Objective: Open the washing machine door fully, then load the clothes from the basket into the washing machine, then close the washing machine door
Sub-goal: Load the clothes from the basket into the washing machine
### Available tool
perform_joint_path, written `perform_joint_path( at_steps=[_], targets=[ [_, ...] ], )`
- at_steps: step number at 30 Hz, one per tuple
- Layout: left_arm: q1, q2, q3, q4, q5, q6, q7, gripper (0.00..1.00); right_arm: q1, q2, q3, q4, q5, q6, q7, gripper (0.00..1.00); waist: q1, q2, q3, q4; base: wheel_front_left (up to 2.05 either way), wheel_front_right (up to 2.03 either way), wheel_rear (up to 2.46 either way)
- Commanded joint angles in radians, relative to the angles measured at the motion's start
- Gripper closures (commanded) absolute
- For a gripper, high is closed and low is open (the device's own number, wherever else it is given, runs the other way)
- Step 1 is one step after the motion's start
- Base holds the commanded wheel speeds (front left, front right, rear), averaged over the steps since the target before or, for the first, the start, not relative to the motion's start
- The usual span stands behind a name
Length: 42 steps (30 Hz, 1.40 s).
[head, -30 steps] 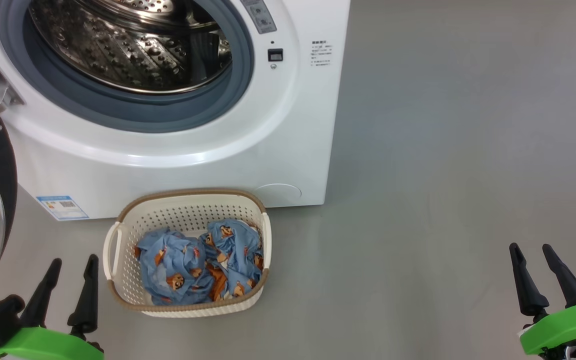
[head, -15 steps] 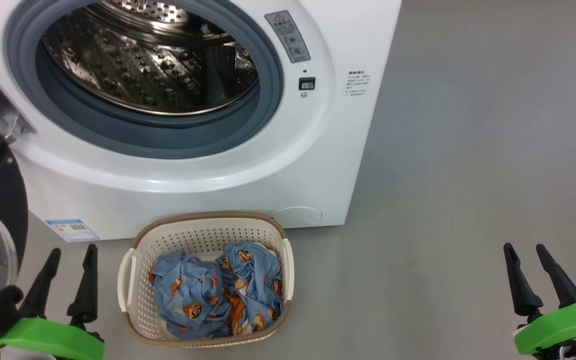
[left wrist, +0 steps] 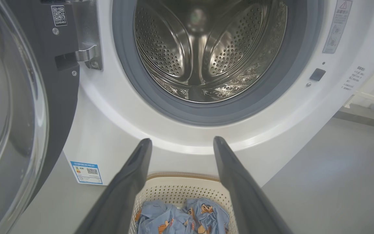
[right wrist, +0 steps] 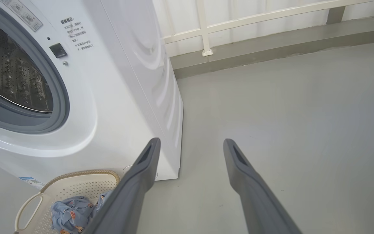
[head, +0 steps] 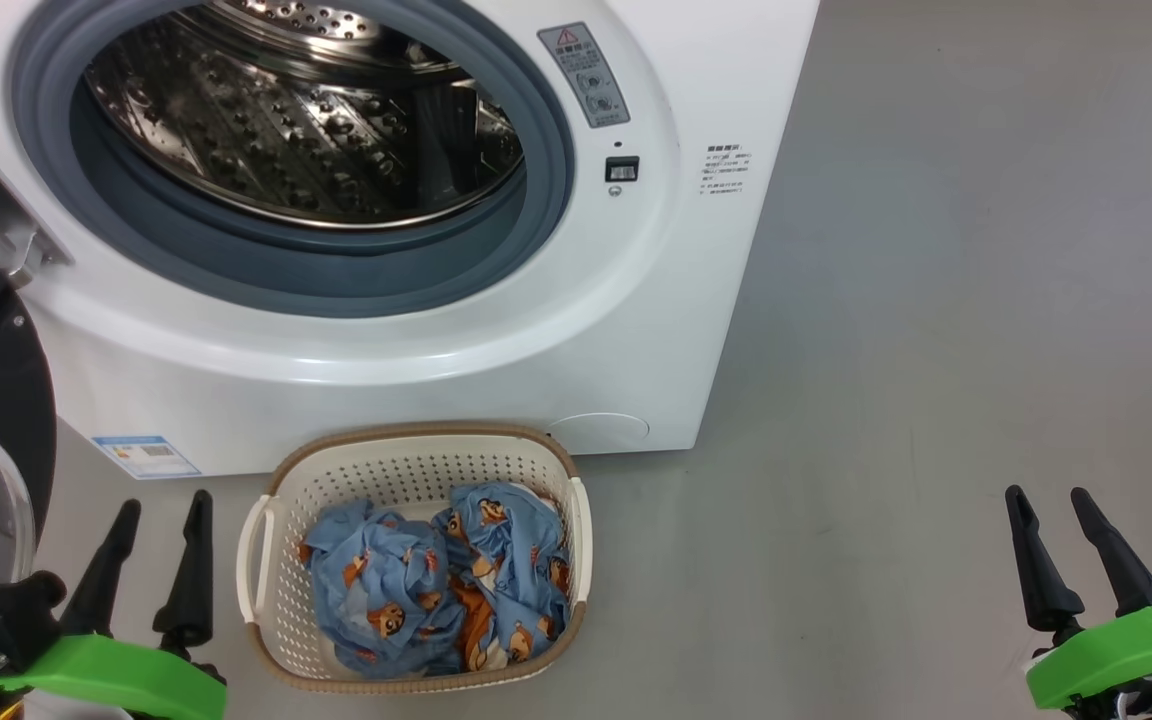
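- Head view: the whole picture has slid since a second ago. That is the camera turning, not the things moving. Measured against the basket (head: 416, 432), though, the left end effector (head: 166, 498) has crept slightly farther away. It hangs just to the basket's left, fingers spread and empty, and the clothes (head: 436, 590) lie bunched off to its right. The right end effector (head: 1044, 491) is also spread and empty, with the basket well apart to its left.
- Left wrist view: the basket and clothes sit low between the spread fingers. The drum (left wrist: 200, 48) gapes ahead, bare, and the washing machine door (left wrist: 60, 113) stands swung wide to the left. The opening step looks done and loading has not begun — the left arm seems best placed for the first grab.
- Right wrist view: the washing machine (right wrist: 125, 81) and basket lie off to the left of the fingers, with bare floor (right wrist: 287, 113) ahead.
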<state>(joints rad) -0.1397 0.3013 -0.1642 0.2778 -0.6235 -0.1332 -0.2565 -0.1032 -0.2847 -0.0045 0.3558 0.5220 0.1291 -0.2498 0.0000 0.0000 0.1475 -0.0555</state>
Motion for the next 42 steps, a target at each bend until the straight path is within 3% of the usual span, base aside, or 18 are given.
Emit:
perform_joint_path(
  at_steps=[1,21,30,42],
  targets=[
    [-0.037,0.026,0.031,-0.012,-0.004,0.002,-0.005,0.0,-0.014,-0.016,0.023,-0.025,-0.016,0.002,-0.012,0.0,0.0,0.0,0.003,0.001,0.0,0.0,0.0],
    [-0.125,-0.095,-0.051,0.191,-0.03,0.002,-0.005,0.0,-0.098,0.029,0.032,-0.053,-0.041,0.002,-0.012,0.0,0.0,0.0,0.178,-0.003,0.0,0.0,0.0],
    [-0.307,-0.099,-0.129,0.382,-0.075,0.002,-0.005,0.0,-0.171,0.065,0.039,-0.074,-0.069,0.002,-0.012,0.0,0.0,0.0,0.322,-0.005,0.0,0.0,0.0],
    [-0.501,-0.055,-0.34,0.608,-0.19,0.002,-0.005,0.0,-0.279,0.106,0.075,-0.1,-0.096,0.002,-0.012,0.0,0.0,0.0,0.475,-0.039,0.0,0.0,0.0]
  ],
)
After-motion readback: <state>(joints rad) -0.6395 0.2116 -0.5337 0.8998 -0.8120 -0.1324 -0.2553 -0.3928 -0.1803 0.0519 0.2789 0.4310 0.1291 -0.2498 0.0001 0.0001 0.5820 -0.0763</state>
